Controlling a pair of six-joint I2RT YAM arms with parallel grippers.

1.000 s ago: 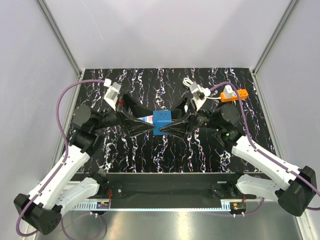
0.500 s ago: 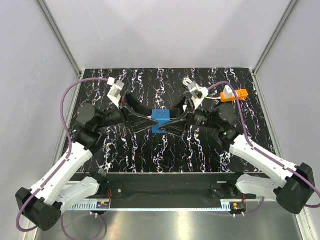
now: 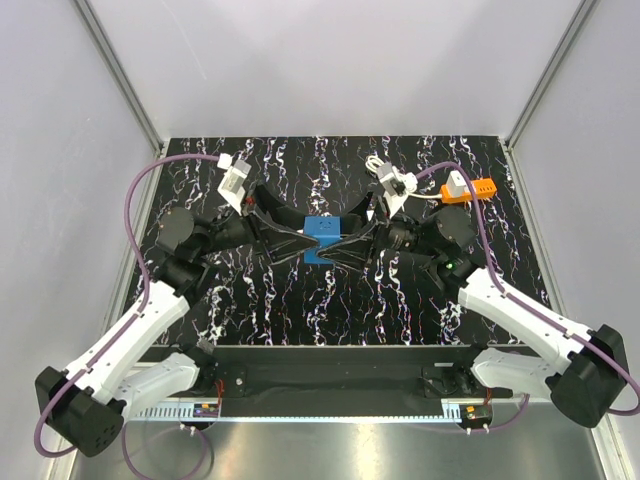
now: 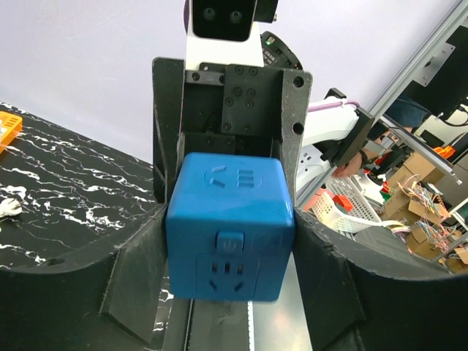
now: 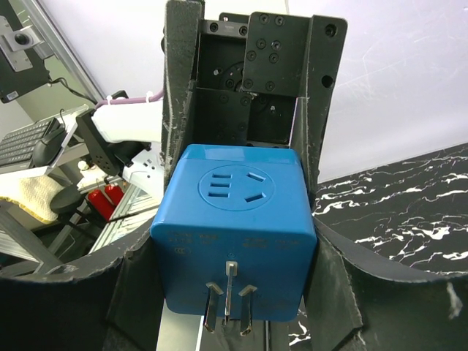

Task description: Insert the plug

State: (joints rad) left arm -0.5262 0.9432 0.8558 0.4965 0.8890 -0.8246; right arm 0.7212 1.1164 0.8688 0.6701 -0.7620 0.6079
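The plug is a blue cube [image 3: 322, 229] with rounded corners, held above the middle of the table between both arms. My left gripper [image 3: 308, 241] is shut on it from the left and my right gripper [image 3: 338, 243] from the right. In the left wrist view the blue cube [image 4: 230, 219] sits pressed between the left gripper's [image 4: 232, 245] dark fingers, a socket face and a small button towards the camera. In the right wrist view the blue cube [image 5: 235, 219] fills the right gripper [image 5: 234, 248], its metal prongs [image 5: 228, 300] pointing at the camera and a round socket face on top.
An orange socket block [image 3: 470, 189] with a white piece on it lies at the back right of the black marbled table [image 3: 300, 300]. A small white cabled part [image 3: 378, 165] lies behind the right wrist. Grey walls and metal frame posts enclose the table.
The left gripper has closed onto the blue cube. Both grippers and the cube have shifted slightly towards the back of the table.
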